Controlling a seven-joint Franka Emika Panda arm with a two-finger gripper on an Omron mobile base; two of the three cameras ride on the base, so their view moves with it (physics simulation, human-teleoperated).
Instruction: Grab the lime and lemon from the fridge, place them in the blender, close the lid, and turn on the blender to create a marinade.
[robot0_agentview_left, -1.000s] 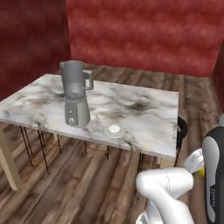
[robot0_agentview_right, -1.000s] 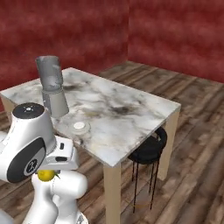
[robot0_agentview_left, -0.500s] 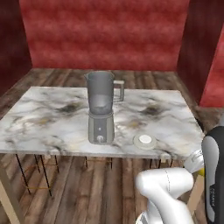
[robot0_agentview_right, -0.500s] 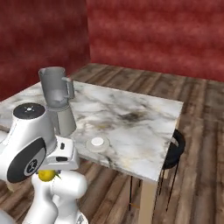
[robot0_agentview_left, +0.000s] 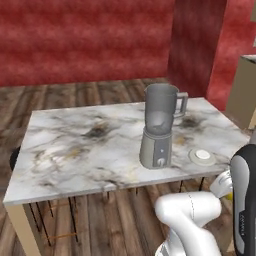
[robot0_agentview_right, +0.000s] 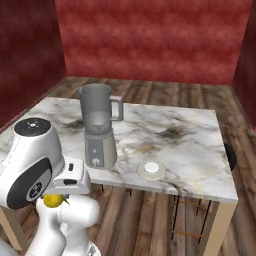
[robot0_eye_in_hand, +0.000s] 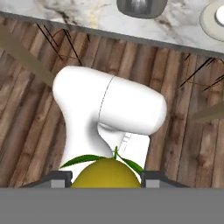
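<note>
My gripper (robot0_eye_in_hand: 106, 179) is held low in front of the robot's body, below table height, and is shut on the lemon (robot0_eye_in_hand: 106, 174), a yellowish fruit with green leaves. The lemon (robot0_agentview_right: 53, 200) also peeks out under the arm's shoulder. The blender (robot0_agentview_left: 159, 129) stands near the table's front edge, its smoky jar open at the top; it is also the blender (robot0_agentview_right: 100, 127) in the right base view. The white lid (robot0_agentview_left: 203, 155) lies flat on the table beside it, to the right, seen too as the lid (robot0_agentview_right: 151, 169). The lime and the fridge are out of view.
The marble table (robot0_agentview_left: 75, 145) stands on a wooden floor with red walls behind. A black stool (robot0_agentview_right: 230, 154) sits tucked at its far end. A tan cabinet (robot0_agentview_left: 244, 87) stands at the right. Thin metal legs show under the table (robot0_eye_in_hand: 183, 26).
The base has driven around the table, so the whole scene has shifted; the blender and lid now sit nearer and more central. The gripper has kept its hold on the lemon.
</note>
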